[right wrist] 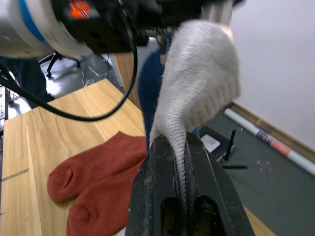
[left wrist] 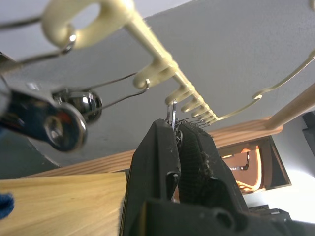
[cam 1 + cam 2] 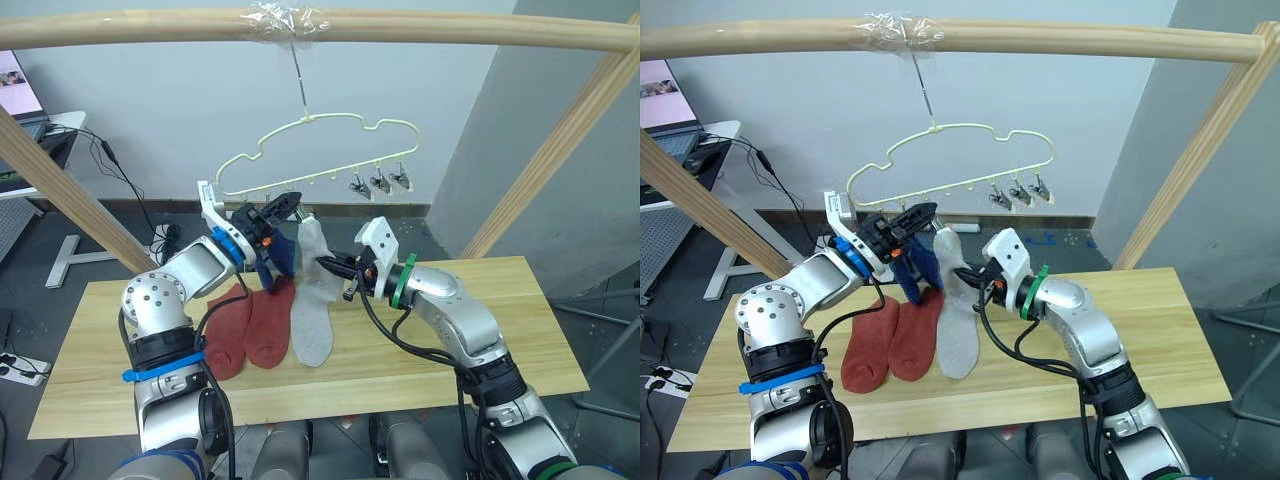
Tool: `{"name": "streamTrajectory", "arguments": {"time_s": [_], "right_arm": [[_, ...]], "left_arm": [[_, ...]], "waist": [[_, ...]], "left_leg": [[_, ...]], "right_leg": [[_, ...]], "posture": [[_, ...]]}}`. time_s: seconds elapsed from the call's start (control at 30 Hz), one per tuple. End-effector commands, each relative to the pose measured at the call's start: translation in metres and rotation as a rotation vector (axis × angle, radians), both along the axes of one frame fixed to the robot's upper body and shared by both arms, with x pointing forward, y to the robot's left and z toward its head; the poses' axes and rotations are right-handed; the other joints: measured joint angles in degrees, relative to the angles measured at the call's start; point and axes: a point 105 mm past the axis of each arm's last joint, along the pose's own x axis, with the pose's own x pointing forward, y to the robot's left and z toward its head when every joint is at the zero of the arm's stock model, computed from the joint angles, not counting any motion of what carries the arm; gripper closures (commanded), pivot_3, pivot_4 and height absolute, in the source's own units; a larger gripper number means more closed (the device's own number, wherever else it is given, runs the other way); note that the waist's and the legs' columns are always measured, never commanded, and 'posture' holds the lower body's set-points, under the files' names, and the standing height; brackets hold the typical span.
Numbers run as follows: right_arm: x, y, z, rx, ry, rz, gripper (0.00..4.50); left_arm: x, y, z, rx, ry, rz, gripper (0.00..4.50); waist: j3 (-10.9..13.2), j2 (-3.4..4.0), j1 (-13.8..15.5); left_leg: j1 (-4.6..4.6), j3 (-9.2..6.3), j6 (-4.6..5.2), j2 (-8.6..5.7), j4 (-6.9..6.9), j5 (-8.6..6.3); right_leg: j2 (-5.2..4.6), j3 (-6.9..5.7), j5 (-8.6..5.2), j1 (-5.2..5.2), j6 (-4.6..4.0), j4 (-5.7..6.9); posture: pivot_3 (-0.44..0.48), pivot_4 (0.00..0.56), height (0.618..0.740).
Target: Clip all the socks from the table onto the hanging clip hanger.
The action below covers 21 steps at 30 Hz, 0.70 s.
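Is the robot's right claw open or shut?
Shut. The right gripper pinches the grey sock tight between its two black fingers.

The right half of the pale wooden plank tabletop (image 3: 520,330) is lying bare, giving free room for a gripper. The left-centre is being taken by two rust-red knit socks (image 3: 250,325) and a light grey knit sock (image 3: 312,325) lying side by side. Above them both arms are crowding the space under the thin yellow-green wire clip hanger (image 3: 320,150). A round wooden pole frame (image 3: 320,28) is crossing overhead, with slanted poles at both sides.
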Motion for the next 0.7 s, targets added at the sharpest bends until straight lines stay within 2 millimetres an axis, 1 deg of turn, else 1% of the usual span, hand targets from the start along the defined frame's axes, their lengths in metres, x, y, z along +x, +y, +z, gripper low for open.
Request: {"name": "streamTrajectory", "arguments": {"time_s": [0.03, 0.13, 0.2, 0.37, 0.7], "right_arm": [[-0.003, 0.002, 0.016, 0.051, -0.019, 0.033, 4.49], [-0.009, 0.001, 0.010, 0.068, 0.031, 0.048, 4.49], [-0.011, 0.002, 0.011, 0.091, 0.053, 0.051, 4.49], [-0.010, 0.008, 0.026, 0.159, 0.076, 0.067, 4.49], [-0.008, 0.010, 0.041, 0.216, 0.078, 0.085, 4.49]], "left_arm": [[-0.004, 0.000, 0.016, -0.002, -0.065, 0.003, 4.45], [-0.006, 0.002, 0.017, -0.005, -0.068, 0.002, 4.45], [-0.007, 0.001, 0.016, -0.006, -0.070, -0.004, 4.45], [-0.009, 0.000, 0.016, -0.013, -0.070, -0.014, 4.45], [-0.014, -0.002, 0.015, -0.010, -0.074, -0.043, 4.45]], "waist": [[0.00, 0.00, 0.00], [0.00, 0.00, 0.02], [0.00, 0.00, 0.06], [0.00, 0.00, 0.08], [0.00, 0.00, 0.26]], "left_leg": [[0.00, 0.00, 0.00, 0.00, 0.00, 0.00], [0.01, 0.00, -0.01, 0.00, -0.01, 0.00], [0.01, -0.01, 0.00, 0.00, -0.01, 0.00], [0.00, 0.00, 0.00, 0.01, -0.01, 0.00], [-0.02, 0.01, 0.00, 0.00, -0.02, 0.00]], "right_leg": [[0.00, -0.01, 0.00, 0.00, 0.00, 0.00], [0.00, -0.01, -0.01, -0.01, 0.02, 0.00], [0.00, -0.01, -0.01, -0.01, 0.01, 0.00], [-0.01, 0.01, -0.01, -0.02, 0.01, 0.00], [-0.01, 0.01, 0.01, -0.04, -0.01, -0.01]], "posture": [[0.076, 0.198, 0.740], [0.082, 0.196, 0.740], [0.082, 0.196, 0.740], [0.081, 0.196, 0.740], [0.082, 0.190, 0.740]]}}
